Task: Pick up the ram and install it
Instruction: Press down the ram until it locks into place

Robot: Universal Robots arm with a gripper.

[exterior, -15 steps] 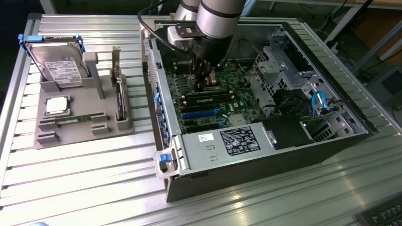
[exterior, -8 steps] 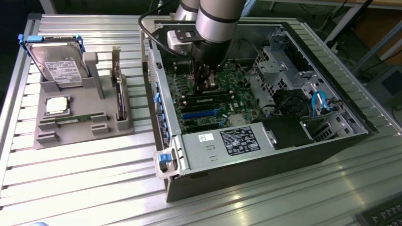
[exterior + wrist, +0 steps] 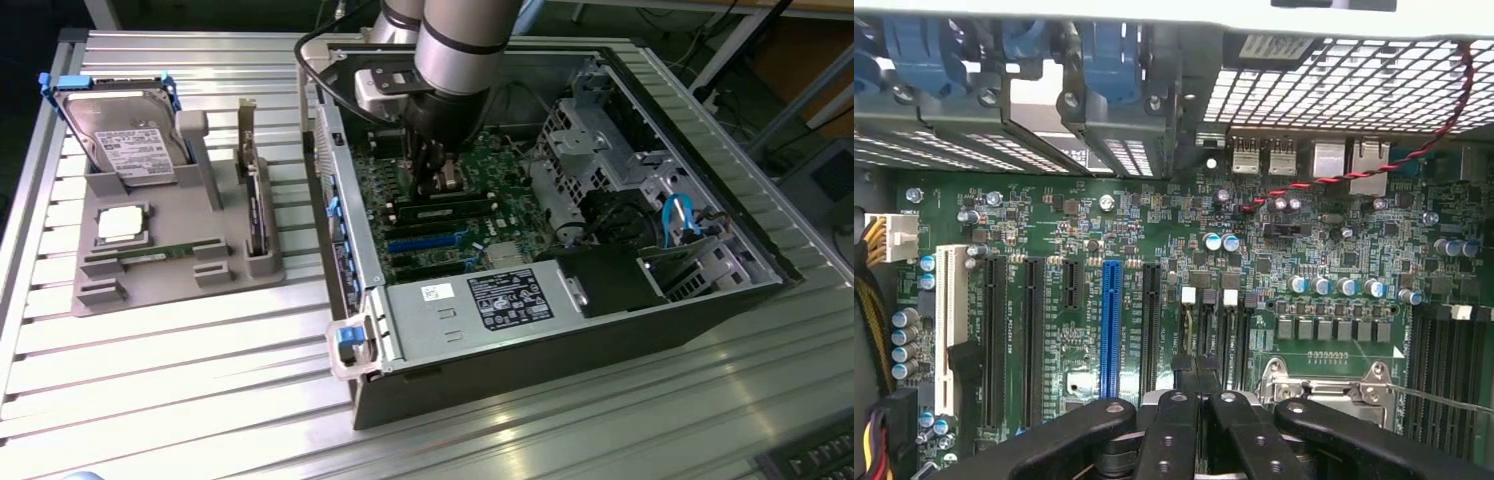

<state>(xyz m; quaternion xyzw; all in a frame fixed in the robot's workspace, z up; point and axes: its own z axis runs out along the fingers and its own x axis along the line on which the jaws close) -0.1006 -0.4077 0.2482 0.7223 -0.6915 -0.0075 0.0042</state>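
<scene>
Gripper over motherboard, jaws closed, nothing visibly held. RAM lies in desk fixture, well apart. Grasp by long edges.

I see a ribbed, brushed-metal counter, a matt grey plastic tray, and the glossy black gripper over a green motherboard.

Arm: we see one silver-grey arm descending steeply from the upper edge of the exterior view, wrist pointed downward. Gripper: dark, hanging vertically below the wrist. In the wrist view we note its black linkages and fingers drawn fully together, jaws closed, nothing visibly between them.
</scene>
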